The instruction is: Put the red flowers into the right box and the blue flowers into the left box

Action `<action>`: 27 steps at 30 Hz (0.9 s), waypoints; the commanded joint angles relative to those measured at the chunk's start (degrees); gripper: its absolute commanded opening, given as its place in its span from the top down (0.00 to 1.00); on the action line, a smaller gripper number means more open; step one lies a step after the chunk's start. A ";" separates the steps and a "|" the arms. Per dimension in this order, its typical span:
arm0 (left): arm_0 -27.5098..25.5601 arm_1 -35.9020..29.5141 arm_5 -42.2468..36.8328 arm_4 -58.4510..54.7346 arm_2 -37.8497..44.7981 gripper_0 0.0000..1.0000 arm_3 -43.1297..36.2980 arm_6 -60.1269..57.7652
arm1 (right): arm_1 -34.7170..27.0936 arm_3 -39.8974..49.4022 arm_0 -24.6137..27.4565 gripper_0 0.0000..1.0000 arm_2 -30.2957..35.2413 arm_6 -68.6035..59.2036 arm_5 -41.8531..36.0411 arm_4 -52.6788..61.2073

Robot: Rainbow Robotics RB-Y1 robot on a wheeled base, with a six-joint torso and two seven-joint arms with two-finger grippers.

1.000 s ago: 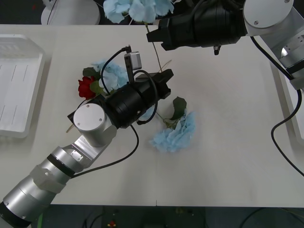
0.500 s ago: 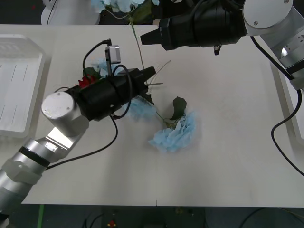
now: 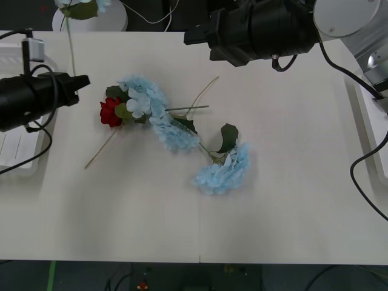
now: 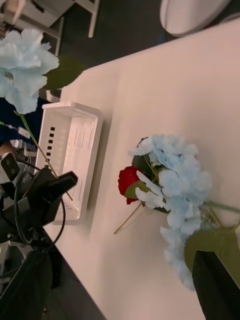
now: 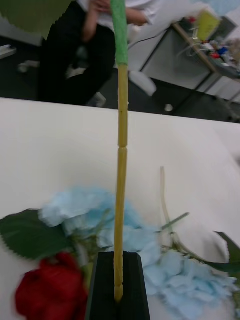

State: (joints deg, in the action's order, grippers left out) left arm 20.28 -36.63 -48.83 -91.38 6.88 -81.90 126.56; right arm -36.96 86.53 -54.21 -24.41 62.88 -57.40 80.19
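Front view: my left gripper point(image 3: 82, 80) sits over the left box point(image 3: 18, 154) at the counter's point(image 3: 291, 182) left edge, fingers pinching a blue flower's stem point(image 3: 71, 48) — the bloom point(image 4: 22, 67) stands high above it. On the counter lie a red rose point(image 3: 110, 113) touching a blue cluster point(image 3: 142, 97), another cluster point(image 3: 176, 133) just beside, a third point(image 3: 224, 171) near the middle. My right gripper point(image 3: 193, 37) hangs over the far edge — fingers spread, nothing between them.
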 commanded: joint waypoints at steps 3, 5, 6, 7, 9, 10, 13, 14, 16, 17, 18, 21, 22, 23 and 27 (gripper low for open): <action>-0.68 -5.65 -6.01 13.95 10.61 1.00 2.88 -9.67 | -4.09 5.66 -3.18 0.19 -0.20 -30.36 -8.52 -4.69; -0.68 -5.65 -6.45 18.00 12.99 1.00 3.41 -11.60 | -4.44 7.33 -3.18 0.19 -0.29 -41.09 -11.42 -5.66; -0.77 -5.82 -6.72 20.98 14.30 1.00 3.68 -12.57 | -4.62 8.21 -3.10 0.19 -0.29 -48.56 -13.44 -6.01; -0.95 -6.09 -6.89 23.18 15.27 1.00 3.85 -13.18 | -4.70 8.92 -3.18 0.19 -0.29 -53.66 -14.85 -6.18; -1.65 -6.79 -6.89 28.01 16.94 1.00 3.76 -14.68 | -4.88 10.50 -3.18 0.19 -0.29 -65.52 -18.28 -6.71; -2.00 -7.14 -6.89 29.33 17.29 1.00 3.76 -15.29 | -4.97 10.85 -3.18 0.19 -0.29 -69.12 -19.16 -6.80; -3.58 -8.63 -6.89 34.43 18.70 1.00 3.76 -17.49 | -5.06 12.87 -3.10 0.19 -0.29 -84.15 -23.37 -7.33; -4.37 -9.42 -6.89 36.36 19.23 1.00 3.76 -17.84 | -5.06 13.57 -3.18 0.19 -0.29 -90.74 -24.87 -7.50; -5.61 -10.04 -6.89 38.74 19.93 1.00 3.76 -18.10 | -4.88 14.10 -3.01 0.19 -0.29 -98.04 -26.27 -7.77; -6.31 -10.22 -6.89 39.79 20.37 1.00 3.85 -18.19 | -4.79 14.28 -3.01 0.19 -0.29 -102.17 -26.71 -7.94; -7.19 -10.30 -6.89 40.76 21.07 1.00 3.76 -18.28 | -4.62 14.45 -2.74 0.19 -0.29 -107.18 -27.15 -8.91; -9.30 -10.30 -6.89 43.13 22.57 1.00 3.85 -18.37 | -4.00 16.03 -1.87 0.19 -0.29 -121.51 -27.33 -13.22; -9.65 -10.30 -6.89 43.84 22.74 1.00 3.85 -18.46 | -3.82 16.47 -1.60 0.18 -0.38 -123.62 -27.33 -14.18; -9.91 -10.30 -6.89 45.15 22.92 1.00 3.94 -18.54 | -3.39 17.35 -1.16 0.17 -0.55 -127.57 -27.68 -16.12; -10.00 -10.30 -6.01 49.02 22.92 1.00 5.78 -18.63 | -1.36 21.48 0.77 0.16 -3.19 -136.71 -31.02 -24.64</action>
State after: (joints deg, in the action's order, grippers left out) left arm 11.11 -43.91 -55.31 -44.56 28.30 -77.03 110.40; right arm -39.70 103.59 -54.01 -25.67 -70.31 -86.50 60.16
